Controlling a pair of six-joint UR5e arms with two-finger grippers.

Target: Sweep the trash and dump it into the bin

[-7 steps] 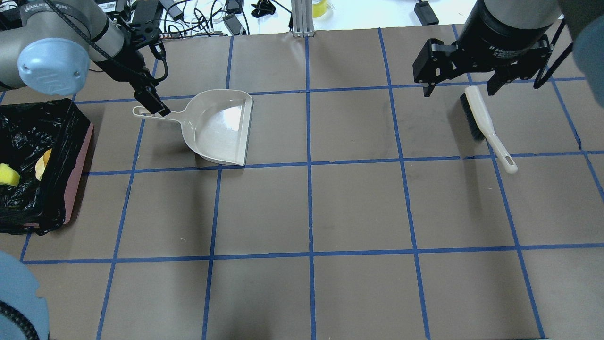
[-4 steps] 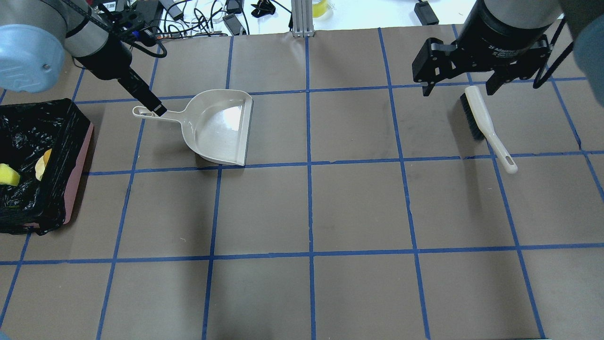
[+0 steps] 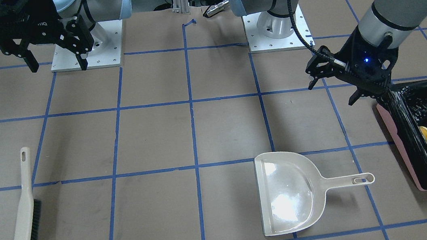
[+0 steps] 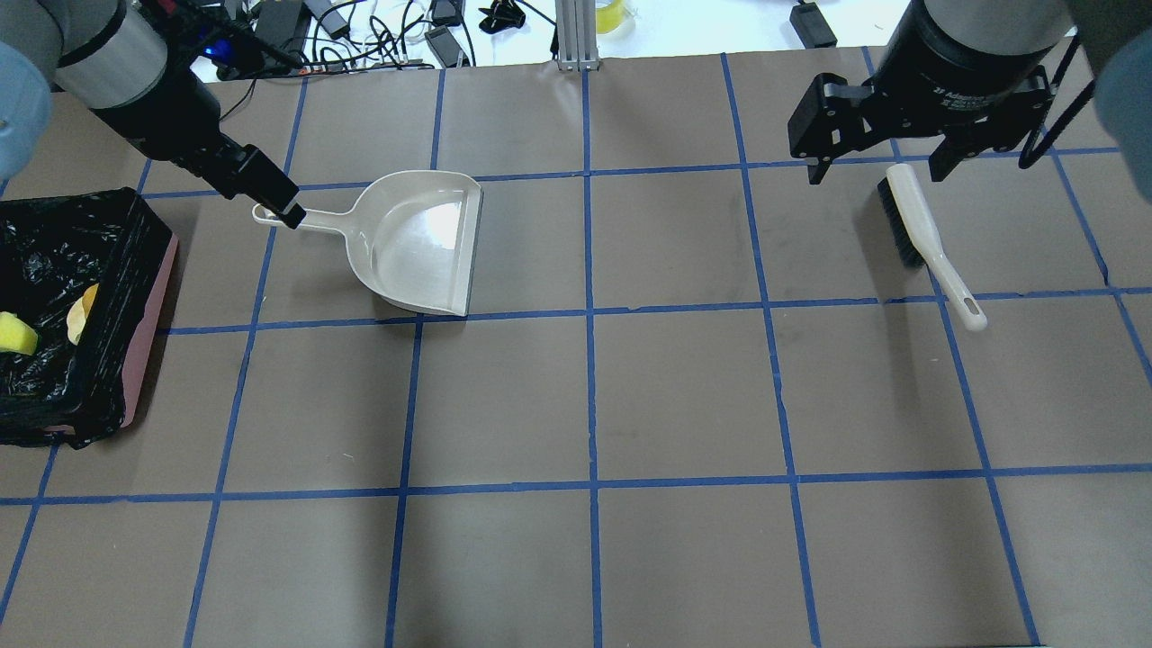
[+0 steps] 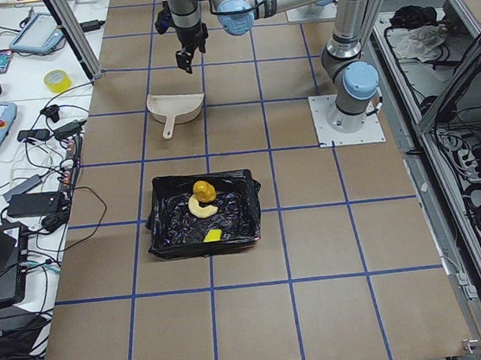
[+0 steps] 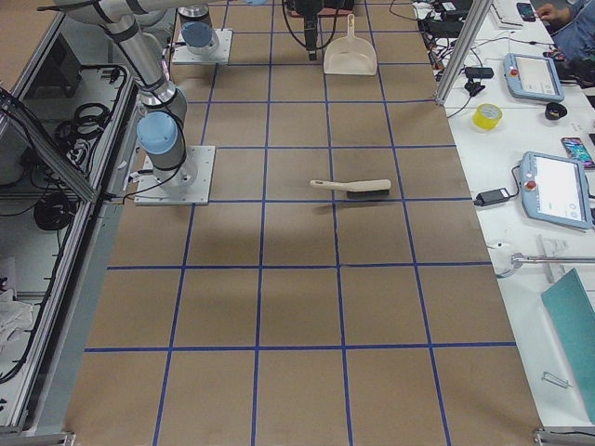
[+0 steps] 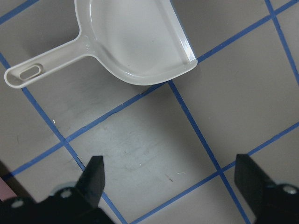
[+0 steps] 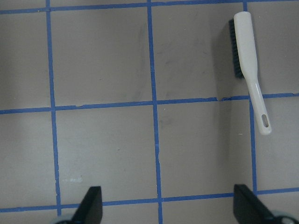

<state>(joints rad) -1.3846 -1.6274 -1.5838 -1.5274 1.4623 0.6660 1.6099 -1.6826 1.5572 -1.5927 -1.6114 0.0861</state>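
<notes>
In the overhead view, the bin (image 4: 151, 297) sits at the table's (image 4: 684, 396) 9 o'clock edge, a pink box lined with a crinkled black bag (image 4: 54, 252). All the trash appears to lie inside it. The sponge wedge (image 4: 16, 335) and croissant (image 4: 81, 310) show from above, and the bread roll (image 5: 200, 187) shows in the left side view, touching the croissant. These pieces look light and soft, the sponge squashy, so they would roll or bounce rather than break. The bag looks slippery and loose. If the bin needs shifting, the stiff pink wall is the place to grip.

Just toward 2 o'clock from the bin, the left gripper (image 3: 331, 93) hangs above the table with its jaws wide apart and nothing between them. It touches neither the bin nor the dustpan (image 4: 423, 243). The dustpan lies empty and flat, its handle pointing to 9 o'clock. It looks like thin rigid plastic, best taken mid-handle.

Well apart, near 2 o'clock on the table, the brush (image 4: 922, 229) lies with its handle toward 5 o'clock. The right gripper (image 4: 877, 171) hovers over its head, jaws spread and holding nothing.

The task looks essentially done.
</notes>
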